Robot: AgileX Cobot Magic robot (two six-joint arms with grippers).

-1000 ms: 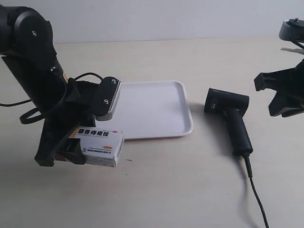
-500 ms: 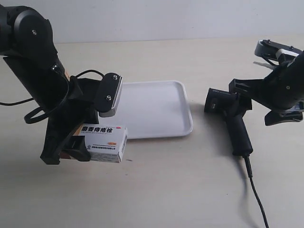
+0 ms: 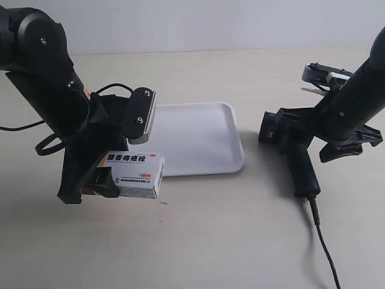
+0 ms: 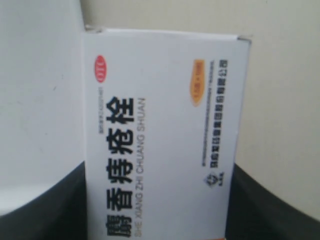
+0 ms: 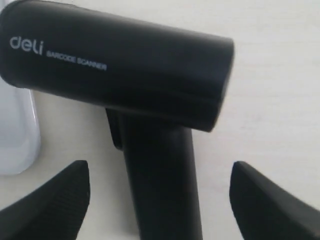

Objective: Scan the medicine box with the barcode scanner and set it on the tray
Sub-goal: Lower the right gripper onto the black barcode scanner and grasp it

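Table [image 3: 198,241]: flat, matte, pale beige top. It fills most of the exterior view and reaches the near edge of the picture. Soft grey shadows lie on it in places.

Wall [image 3: 210,24]: plain, light grey-white, without markings. It stands behind the table and meets the table's far edge along a straight, nearly level line.

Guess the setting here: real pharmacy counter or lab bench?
Most likely a lab bench staging a pharmacy checkout: a bare beige tabletop against a plain wall, with only a medicine box, a barcode scanner and a white tray in play.
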